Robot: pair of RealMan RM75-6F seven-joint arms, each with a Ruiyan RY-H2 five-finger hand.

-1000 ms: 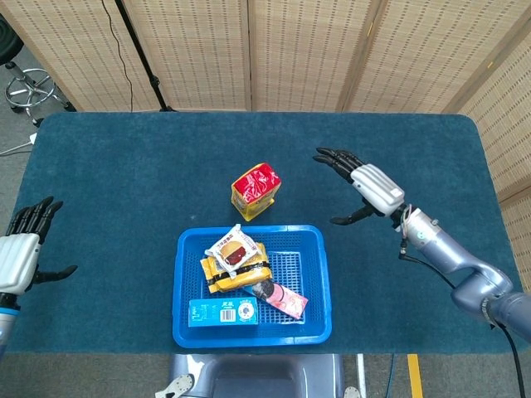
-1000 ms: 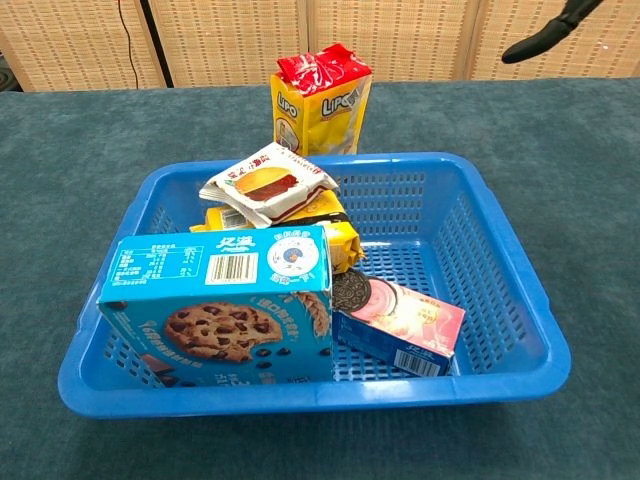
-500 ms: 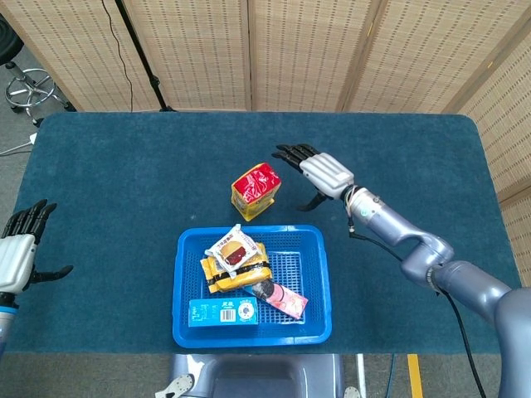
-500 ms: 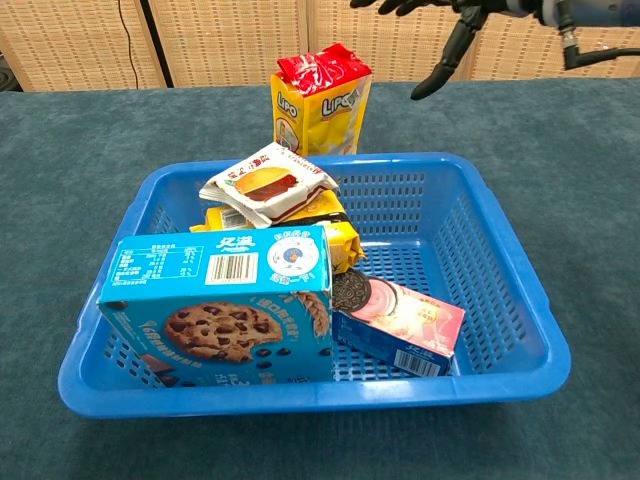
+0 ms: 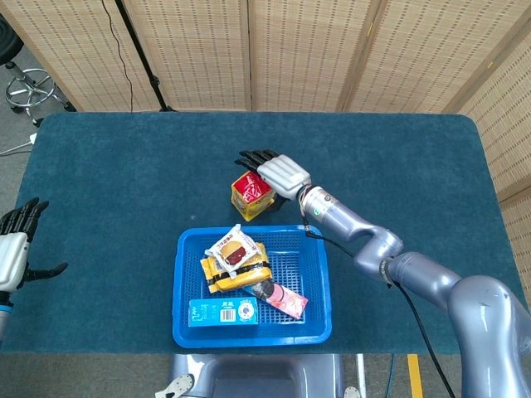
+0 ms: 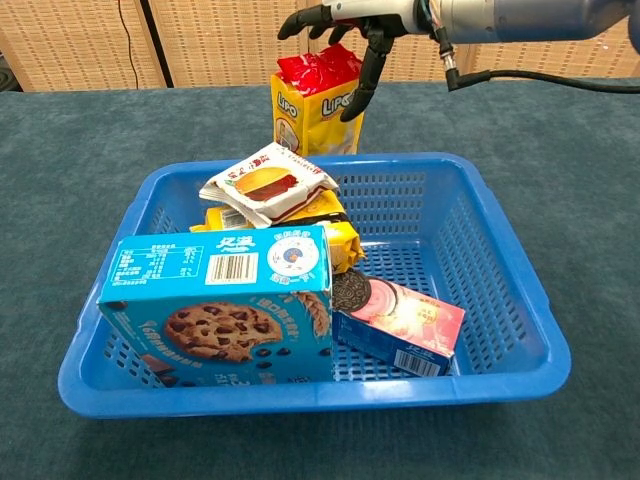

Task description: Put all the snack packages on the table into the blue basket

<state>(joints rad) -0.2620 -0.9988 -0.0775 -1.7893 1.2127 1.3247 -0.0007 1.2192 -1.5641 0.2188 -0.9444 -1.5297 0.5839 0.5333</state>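
While spread over the yellow snack bag [image 5: 251, 192], right hand [image 5: 278, 172] holds nothing yet. Bag upright on table [image 5: 124, 191], just behind blue basket [image 5: 319, 274]. Left hand [image 5: 12, 253] open, idle at table edge.

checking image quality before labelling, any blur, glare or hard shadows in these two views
Head view: even light, sharp throughout, only a faint shadow beside the snack bag under the right hand. Chest view: box print crisp, no glare on the basket, hand cut by the top edge.

Both robot hands [image 5: 280, 174] [image 5: 12, 253] open, fingers spread
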